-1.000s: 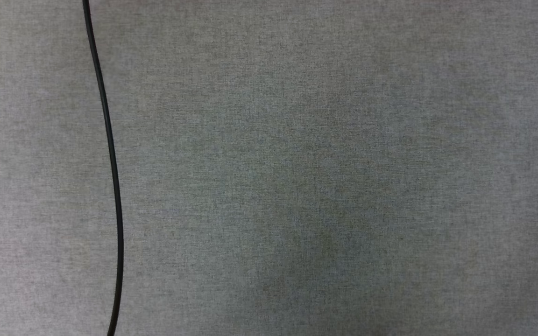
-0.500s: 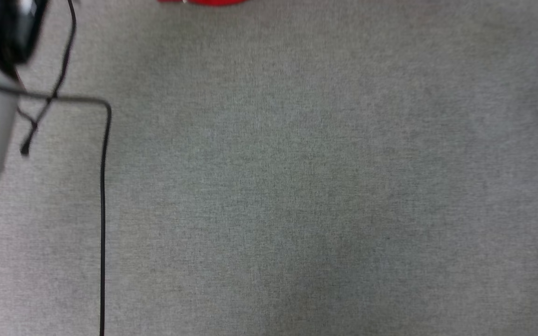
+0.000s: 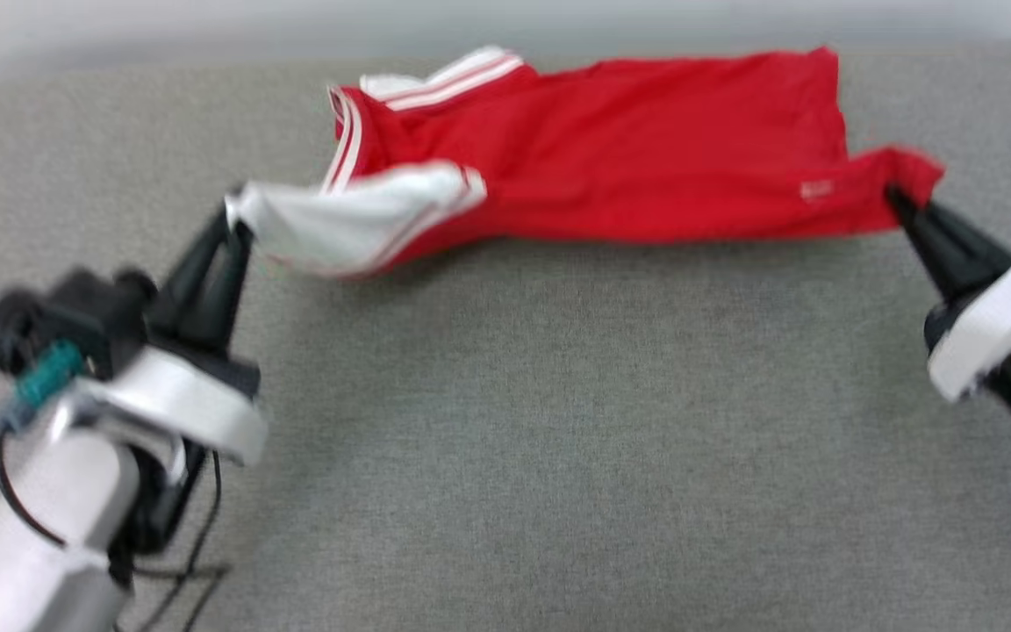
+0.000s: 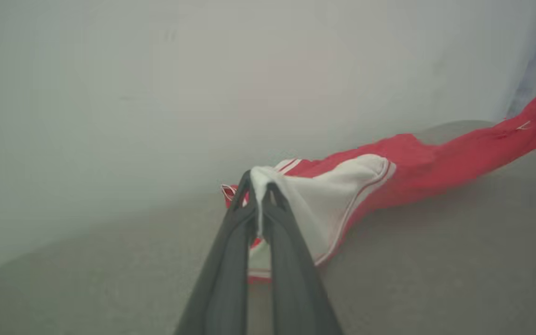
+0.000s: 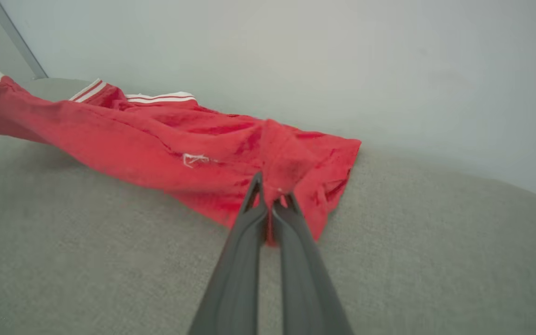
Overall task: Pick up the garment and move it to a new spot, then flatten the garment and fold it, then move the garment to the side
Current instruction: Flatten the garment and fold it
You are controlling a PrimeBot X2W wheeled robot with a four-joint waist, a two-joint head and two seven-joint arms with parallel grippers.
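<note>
Stretched between two arms, the garment (image 3: pixel 628 149) lies along the far edge of the grey cloth-covered bench (image 3: pixel 558 456), its near side lifted. The left fingers (image 3: pixel 198 294) are pressed together on a white sleeve toward the far-left corner, and the right fingers (image 3: pixel 944 241) pinch a red hem corner toward the far-right. The step in hand looks like carrying the shirt to a new spot, and the next move likely calls for lowering both ends evenly and taut so it lands flat. Both forearms reach forward from the near corners, with the fingers angled inward.
</note>
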